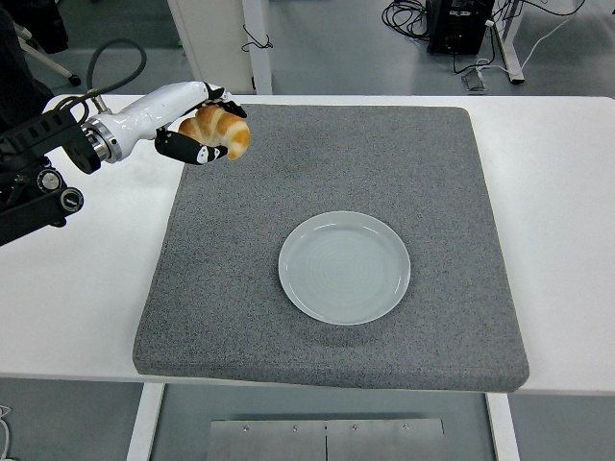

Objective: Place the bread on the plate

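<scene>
A golden-brown croissant (221, 129) is held in my left hand (197, 130), whose fingers are curled around it. The hand is white with black fingers and hovers over the far left corner of the grey mat (317, 173). A pale round plate (344, 266) lies empty on the mat, right of its middle and well to the right and nearer than the croissant. My right hand is out of view.
The mat lies on a white table (557, 192). My left arm with its black cable (58, 144) comes in over the table's left side. Cables and a black box (461, 24) stand on the floor beyond the table.
</scene>
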{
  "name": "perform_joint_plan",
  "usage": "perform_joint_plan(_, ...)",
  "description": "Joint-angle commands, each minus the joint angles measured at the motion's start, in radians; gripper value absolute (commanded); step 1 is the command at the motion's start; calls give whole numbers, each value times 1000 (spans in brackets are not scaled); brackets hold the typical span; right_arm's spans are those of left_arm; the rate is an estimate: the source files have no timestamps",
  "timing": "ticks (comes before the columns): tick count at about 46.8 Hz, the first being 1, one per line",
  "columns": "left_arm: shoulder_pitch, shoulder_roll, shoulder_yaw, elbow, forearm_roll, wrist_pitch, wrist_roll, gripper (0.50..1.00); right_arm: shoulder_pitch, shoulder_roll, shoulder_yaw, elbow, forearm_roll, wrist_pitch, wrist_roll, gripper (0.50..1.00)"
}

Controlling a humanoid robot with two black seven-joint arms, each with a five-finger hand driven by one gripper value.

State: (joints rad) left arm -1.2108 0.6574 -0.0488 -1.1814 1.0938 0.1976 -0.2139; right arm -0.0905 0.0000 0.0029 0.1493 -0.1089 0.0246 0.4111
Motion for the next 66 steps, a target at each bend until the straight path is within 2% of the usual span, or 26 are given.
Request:
perform_joint_plan(1, -10, 16, -40, 0, -11, -43, -1, 611, 0, 0, 0, 1, 0, 1, 0, 1000)
perform_joint_plan(18, -67, 37, -146, 0, -14, -133, -13, 617, 0, 0, 0, 1, 0, 0, 0, 1000)
perform_joint_plan(22, -78, 28, -169, -3, -12, -168, -13, 617, 0, 0, 0, 1, 0, 1, 0, 1000)
perform_joint_plan(32, -101, -16, -201, -40, -11, -204, -15, 622, 0, 0, 0, 0, 0, 0, 0, 1000)
perform_joint_plan(39, -104, -58, -207, -76, -9, -207, -45, 631, 0, 0, 0, 0, 0, 0, 0, 1000)
perform_joint_plan(46, -104, -94, -207, -115, 0, -207, -50, 631, 0, 0, 0, 1, 0, 1, 0, 1000)
perform_joint_plan(66, -56, -213, -183, -115, 129, -207, -74, 633, 0, 0, 0, 1, 0, 0, 0, 1000)
